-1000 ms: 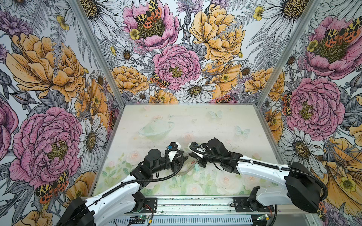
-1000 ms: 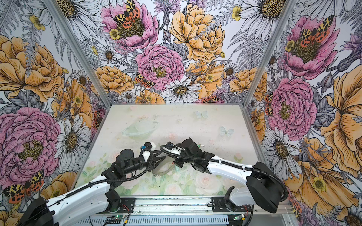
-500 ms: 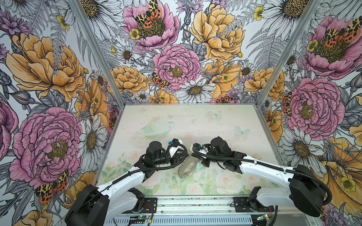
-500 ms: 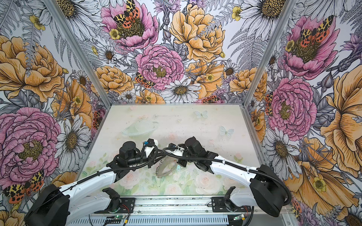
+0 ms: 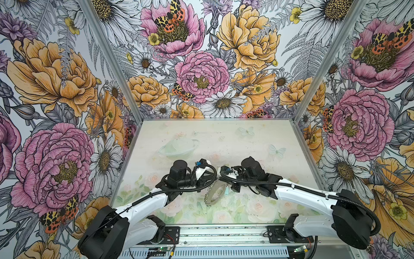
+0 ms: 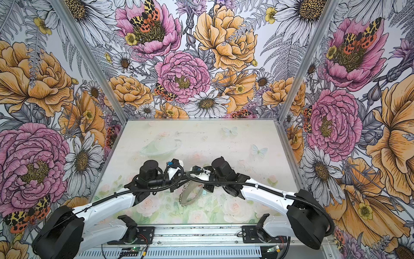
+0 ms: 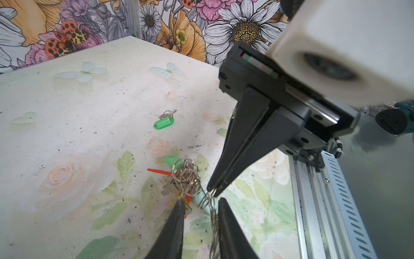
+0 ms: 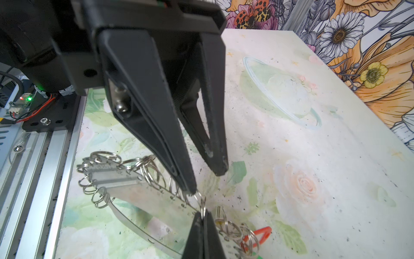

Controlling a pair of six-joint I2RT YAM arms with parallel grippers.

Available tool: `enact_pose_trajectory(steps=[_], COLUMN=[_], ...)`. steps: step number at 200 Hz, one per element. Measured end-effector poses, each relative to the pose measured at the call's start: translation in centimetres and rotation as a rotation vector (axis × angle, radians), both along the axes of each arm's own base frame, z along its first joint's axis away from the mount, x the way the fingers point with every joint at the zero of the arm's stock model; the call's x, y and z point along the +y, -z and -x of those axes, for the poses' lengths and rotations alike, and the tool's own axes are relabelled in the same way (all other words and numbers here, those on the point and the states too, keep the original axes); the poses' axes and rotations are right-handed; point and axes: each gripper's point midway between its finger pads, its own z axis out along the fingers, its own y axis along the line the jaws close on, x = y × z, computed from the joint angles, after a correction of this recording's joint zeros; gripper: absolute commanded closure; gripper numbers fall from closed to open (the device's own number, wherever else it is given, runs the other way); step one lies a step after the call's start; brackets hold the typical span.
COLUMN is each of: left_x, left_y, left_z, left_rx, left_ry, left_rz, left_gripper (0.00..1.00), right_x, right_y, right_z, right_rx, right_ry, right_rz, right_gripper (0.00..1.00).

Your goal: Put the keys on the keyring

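Note:
The keyring [image 5: 215, 194] [image 6: 190, 195], a flat grey hoop fringed with small silver rings, hangs tilted between the two grippers over the near middle of the table. My right gripper [image 8: 202, 214] [image 7: 212, 193] is shut on one small ring at the hoop's edge. My left gripper [image 7: 200, 200] [image 8: 205, 181] stands open right beside it; the ring chain [image 7: 212, 219] runs between its fingers, against one of them. A bunch of keys [image 7: 182, 177] with a red tag [image 8: 257, 233] and green tags hangs on the chain. One green-tagged key [image 7: 164, 122] lies alone on the table.
The floral table [image 5: 224, 143] is walled on three sides by flowered panels. A metal rail [image 5: 224, 233] with both arm bases runs along the near edge. Both wrists crowd together above the keyring.
The left arm has swung in and its jaws have narrowed. The keyring has come up from under the grippers and now hangs tilted between them. The right gripper stays shut.

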Motion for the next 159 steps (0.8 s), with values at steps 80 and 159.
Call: enact_pose_trajectory(steps=[80, 159], left_x=[-0.7, -0.9], left_y=[0.6, 0.8], left_z=[0.4, 0.2], left_rx=[0.046, 0.024], left_ry=[0.046, 0.034], left_rz=[-0.011, -0.031], left_gripper=[0.82, 1.00], right_x=[-0.1, -1.1], right_y=[-0.2, -0.2], right_z=[0.1, -0.8], right_rx=[-0.005, 0.066], right_ry=[0.000, 0.043], right_rz=[-0.005, -0.037], right_gripper=[1.00, 1.00])
